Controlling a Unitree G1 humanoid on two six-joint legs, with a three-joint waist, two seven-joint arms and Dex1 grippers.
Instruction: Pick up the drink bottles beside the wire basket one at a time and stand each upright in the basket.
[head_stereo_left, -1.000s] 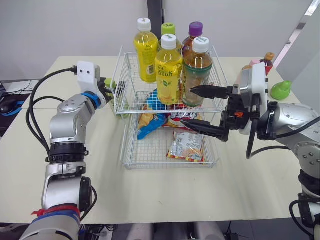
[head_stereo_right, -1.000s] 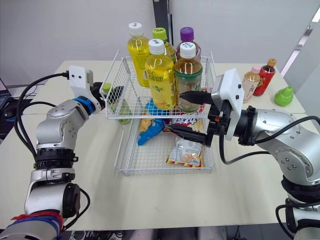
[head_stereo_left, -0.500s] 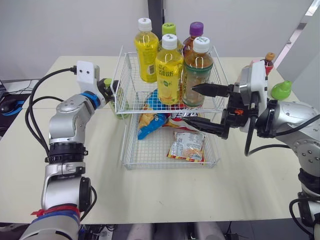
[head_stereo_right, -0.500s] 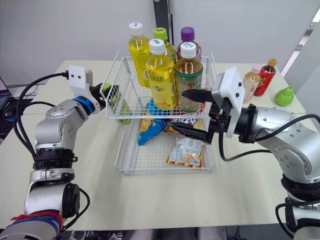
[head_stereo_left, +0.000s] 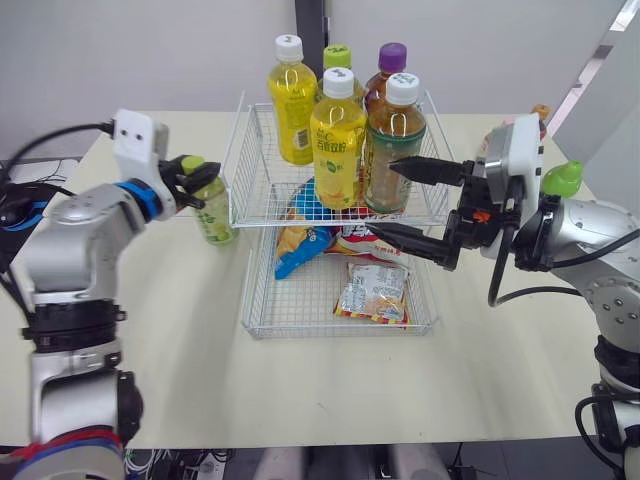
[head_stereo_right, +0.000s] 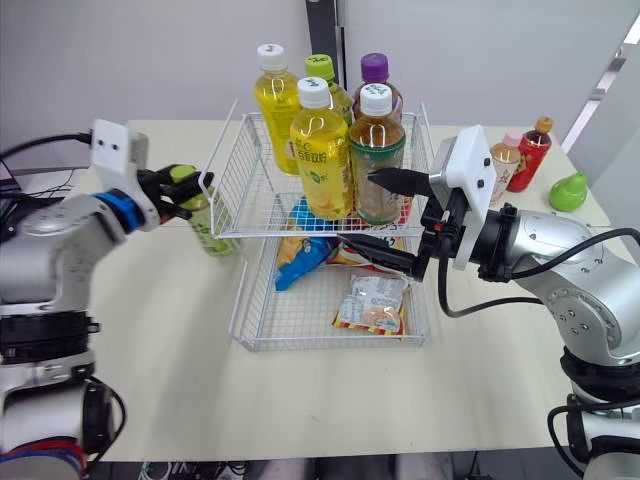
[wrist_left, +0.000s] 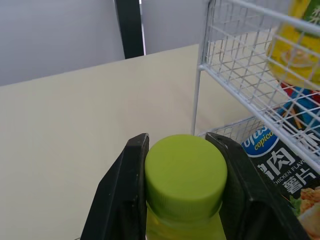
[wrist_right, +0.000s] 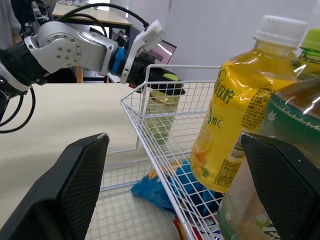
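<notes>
Green-capped bottle (wrist_left: 185, 175) — plastic, perhaps — in left gripper (wrist_left: 178, 144).

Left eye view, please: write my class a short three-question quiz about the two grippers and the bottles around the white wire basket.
1. True or false: the left gripper is shut on the cap of the pale green plastic bottle with a green cap.
2. How many upright drink bottles stand in the upper tier of the white wire basket? A three, B five, C eight.
3. Fill in: the right gripper has its fingers ____.
Key: 1 true; 2 B; 3 open.
</notes>
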